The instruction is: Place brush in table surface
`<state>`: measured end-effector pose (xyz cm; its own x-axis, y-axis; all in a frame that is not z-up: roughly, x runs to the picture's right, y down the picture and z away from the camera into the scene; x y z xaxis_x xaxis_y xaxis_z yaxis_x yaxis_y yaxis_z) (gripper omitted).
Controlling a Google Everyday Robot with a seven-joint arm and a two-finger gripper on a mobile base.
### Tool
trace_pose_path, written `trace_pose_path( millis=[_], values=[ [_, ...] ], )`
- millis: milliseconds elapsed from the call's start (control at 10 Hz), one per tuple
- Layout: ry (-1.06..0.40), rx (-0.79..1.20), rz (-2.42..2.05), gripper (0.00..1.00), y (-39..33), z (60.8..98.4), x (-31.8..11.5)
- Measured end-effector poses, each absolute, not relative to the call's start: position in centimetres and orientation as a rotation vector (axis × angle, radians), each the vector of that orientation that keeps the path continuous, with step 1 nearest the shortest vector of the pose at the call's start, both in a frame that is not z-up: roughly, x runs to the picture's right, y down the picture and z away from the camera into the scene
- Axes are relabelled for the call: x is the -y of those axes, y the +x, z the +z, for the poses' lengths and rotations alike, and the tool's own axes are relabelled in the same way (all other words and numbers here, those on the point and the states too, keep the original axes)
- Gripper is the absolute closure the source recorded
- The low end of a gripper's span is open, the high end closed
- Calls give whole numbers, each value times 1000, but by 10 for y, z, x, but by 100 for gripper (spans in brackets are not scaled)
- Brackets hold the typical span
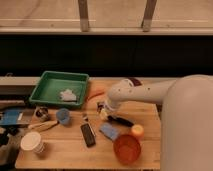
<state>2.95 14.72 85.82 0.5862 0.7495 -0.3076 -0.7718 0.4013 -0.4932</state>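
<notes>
Stretching across the view, the wooden surface (65, 155) is carrying everything, and the white arm (150, 92) is spanning from its right edge to the middle. The green tray (62, 75) is sitting at the back left corner, and the orange bowl (126, 148) is resting near the front edge. The gripper (103, 111) is sitting low over the surface's centre; spread or closed, I cannot tell. The brush (121, 120) is lying on the surface just right of it, black handle pointing toward the right edge, near end at the gripper.
</notes>
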Motion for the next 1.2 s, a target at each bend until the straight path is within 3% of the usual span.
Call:
trace_pose_path(
  millis=[400, 500, 1200],
  values=[
    [-649, -1, 913, 95, 23, 853, -152],
    [-648, 1, 905, 99, 22, 852, -152],
    [-654, 8, 872, 100, 12, 852, -155]
  ],
)
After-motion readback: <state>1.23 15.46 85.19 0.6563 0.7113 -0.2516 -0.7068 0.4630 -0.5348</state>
